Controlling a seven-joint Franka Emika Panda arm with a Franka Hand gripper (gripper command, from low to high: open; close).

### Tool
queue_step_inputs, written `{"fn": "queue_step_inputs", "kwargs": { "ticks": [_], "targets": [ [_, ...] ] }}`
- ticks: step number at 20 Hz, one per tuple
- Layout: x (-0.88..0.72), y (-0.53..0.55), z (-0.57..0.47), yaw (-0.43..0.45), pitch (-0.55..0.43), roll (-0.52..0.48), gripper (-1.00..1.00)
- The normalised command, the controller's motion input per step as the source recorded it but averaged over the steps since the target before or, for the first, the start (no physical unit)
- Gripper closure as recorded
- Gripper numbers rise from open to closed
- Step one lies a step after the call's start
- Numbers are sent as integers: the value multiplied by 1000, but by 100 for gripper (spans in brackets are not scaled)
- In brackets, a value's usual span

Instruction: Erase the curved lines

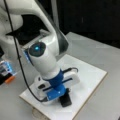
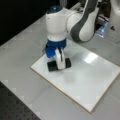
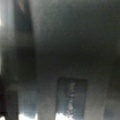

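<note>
A white rectangular board (image 1: 91,75) (image 2: 95,75) lies on the grey table in both front views. My gripper (image 1: 62,96) (image 2: 59,64) points straight down over the board's corner nearest a front view's left. It is shut on a black rectangular block (image 1: 66,100) (image 2: 51,66), which is held just above the board. No curve lines show on the board; the spot under the block and hand is hidden. The wrist view is filled by a dark surface close up.
A black cable (image 1: 23,75) runs down from the arm to the hand. Blue and orange equipment (image 1: 7,72) stands at a front view's left edge. A black perforated surface (image 2: 15,107) borders the grey table (image 2: 27,82) at the bottom left.
</note>
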Motion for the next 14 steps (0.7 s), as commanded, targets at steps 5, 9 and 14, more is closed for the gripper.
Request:
{"fn": "queue_step_inputs", "kwargs": {
  "ticks": [5,9,14],
  "targets": [
    [1000,-330,-496,143,341,318,100],
    [1000,-198,-532,66,334,339,100],
    [1000,-23,-535,5,327,352,100]
  ]
}}
